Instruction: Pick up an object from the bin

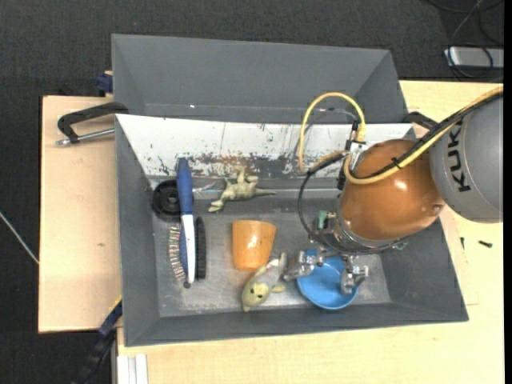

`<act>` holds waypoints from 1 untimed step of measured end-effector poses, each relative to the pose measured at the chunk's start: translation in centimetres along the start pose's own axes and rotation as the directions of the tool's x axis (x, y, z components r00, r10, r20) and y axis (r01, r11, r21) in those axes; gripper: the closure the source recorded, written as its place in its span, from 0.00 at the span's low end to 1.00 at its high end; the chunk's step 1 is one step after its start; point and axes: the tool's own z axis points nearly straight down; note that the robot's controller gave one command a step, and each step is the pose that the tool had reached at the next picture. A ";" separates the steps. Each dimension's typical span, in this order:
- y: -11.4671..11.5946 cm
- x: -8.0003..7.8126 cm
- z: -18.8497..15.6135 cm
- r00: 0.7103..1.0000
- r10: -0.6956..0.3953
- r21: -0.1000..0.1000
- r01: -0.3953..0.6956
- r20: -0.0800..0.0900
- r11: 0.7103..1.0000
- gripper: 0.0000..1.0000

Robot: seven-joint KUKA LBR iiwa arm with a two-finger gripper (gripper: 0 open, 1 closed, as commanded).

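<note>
My gripper [330, 270] hangs low at the bin's front right, under the orange dome of the wrist. Its two metal fingers stand apart, open, over the back part of a blue round dish [324, 293] lying on the bin floor. The dish sits below and partly between the fingers; whether they touch it I cannot tell. Just left of the dish lies a small yellow-green soft toy [259, 289]. An orange cup [253, 243] rests on its side behind that toy.
A beige toy dinosaur [237, 188] lies near the back wall. At the left are a blue-and-white handled brush [186, 218], a black brush [199, 249] beside it and a black round piece [166, 199]. The arm covers the bin's right side.
</note>
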 end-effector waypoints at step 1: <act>-0.1 -0.2 -0.1 1.000 0.003 -0.005 -0.003 -0.003 1.000 0.00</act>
